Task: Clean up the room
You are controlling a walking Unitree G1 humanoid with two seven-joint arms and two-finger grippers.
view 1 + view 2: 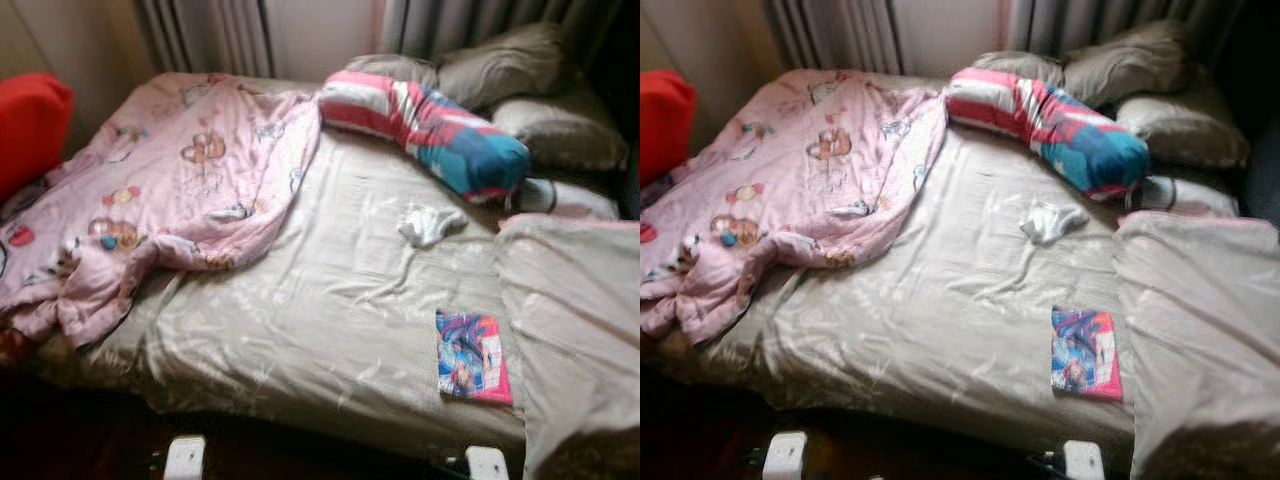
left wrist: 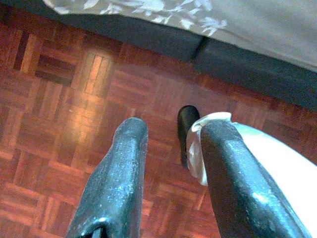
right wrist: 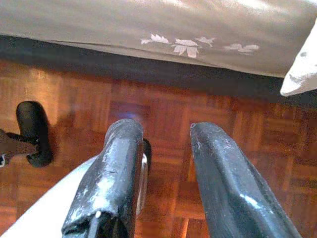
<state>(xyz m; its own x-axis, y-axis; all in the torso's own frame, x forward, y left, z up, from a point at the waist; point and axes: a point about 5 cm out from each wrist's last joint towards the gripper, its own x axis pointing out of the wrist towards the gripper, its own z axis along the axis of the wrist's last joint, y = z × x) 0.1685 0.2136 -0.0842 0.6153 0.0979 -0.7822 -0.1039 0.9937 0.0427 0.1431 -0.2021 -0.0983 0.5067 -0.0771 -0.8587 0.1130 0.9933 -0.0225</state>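
Both arms are moving by the bed point(image 1: 330, 330), left hand point(image 2: 171, 173) and right hand point(image 3: 166, 173) parted and empty above the floor point(image 2: 59, 99), since the book point(image 1: 472, 357), white sock point(image 1: 428, 224) and crumpled pink blanket point(image 1: 170, 190) lie untouched on the sheet.

The bed sheet point(image 1: 330, 300) was smooth, faintly shiny cloth, the pink blanket point(image 1: 170, 180) on it soft and matt. Beneath the bed, the parquet floor point(image 2: 64, 99) was glossy wood.
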